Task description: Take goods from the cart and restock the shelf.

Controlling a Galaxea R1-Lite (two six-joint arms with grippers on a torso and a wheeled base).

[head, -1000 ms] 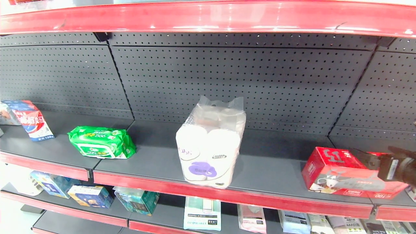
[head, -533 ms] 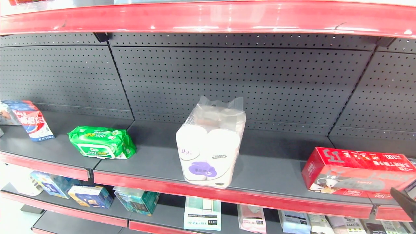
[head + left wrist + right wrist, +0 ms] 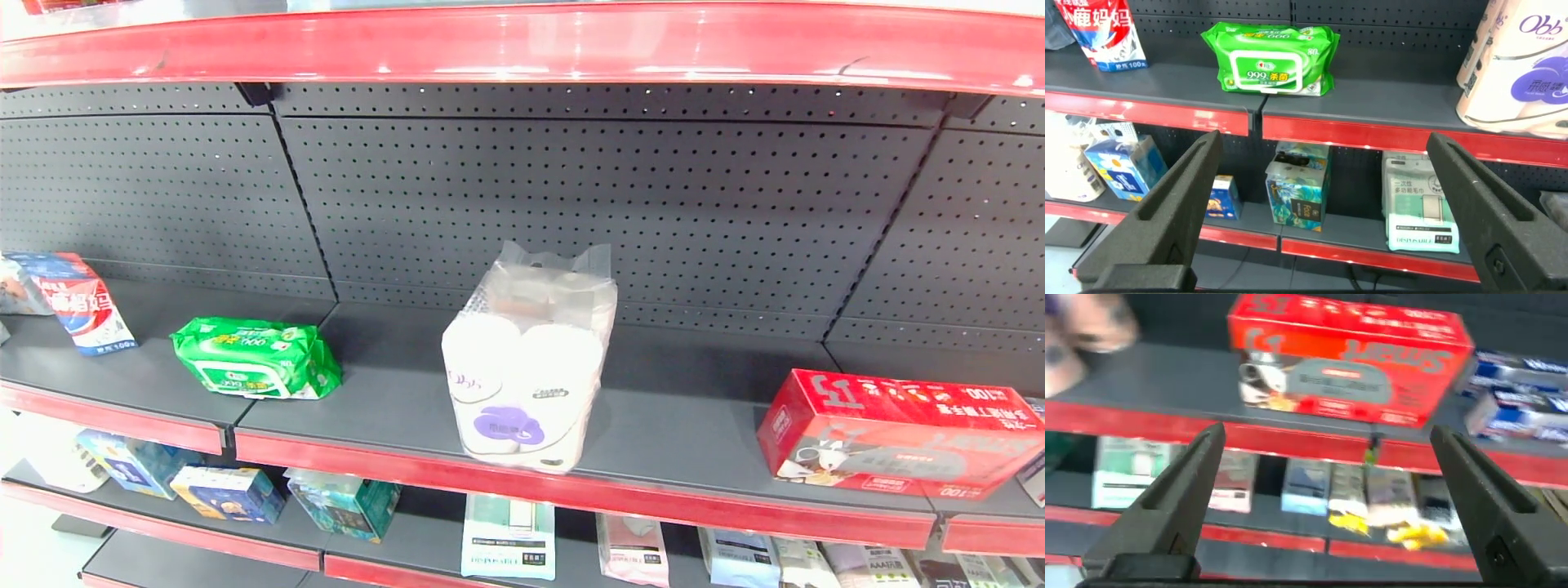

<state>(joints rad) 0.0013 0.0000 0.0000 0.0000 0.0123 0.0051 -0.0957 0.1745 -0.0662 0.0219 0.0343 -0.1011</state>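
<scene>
Where the head camera looks: a dark shelf (image 3: 392,408) with a red front lip, backed by a perforated panel.
Centre: a toilet-roll pack (image 3: 526,376) stands upright near the front lip.
At 9 o'clock of it: a green wipes pack (image 3: 253,358) lies flat, well apart from the rolls; a red-and-blue bag (image 3: 77,302) leans farther out the same way.
At 4 o'clock of the rolls: a red box (image 3: 890,433) lies lengthwise near the front lip, with bare shelf between.
At 6 o'clock: lower-shelf packets (image 3: 506,539) in a row.
Where the left wrist camera looks: the left gripper (image 3: 1323,137) is spread wide with nothing between its fingers, facing the shelf front below the green wipes pack.
Where the right wrist camera looks: the right gripper (image 3: 1327,431) is also spread wide and empty, facing the red box across a gap, touching nothing.
Progress: judging by this, four goods are placed, and the red box looks finished with. Wide bare stretches remain, so restocking seems partly done.
Left to do: probably a return to the cart for another item, then placing it in a gap.
</scene>
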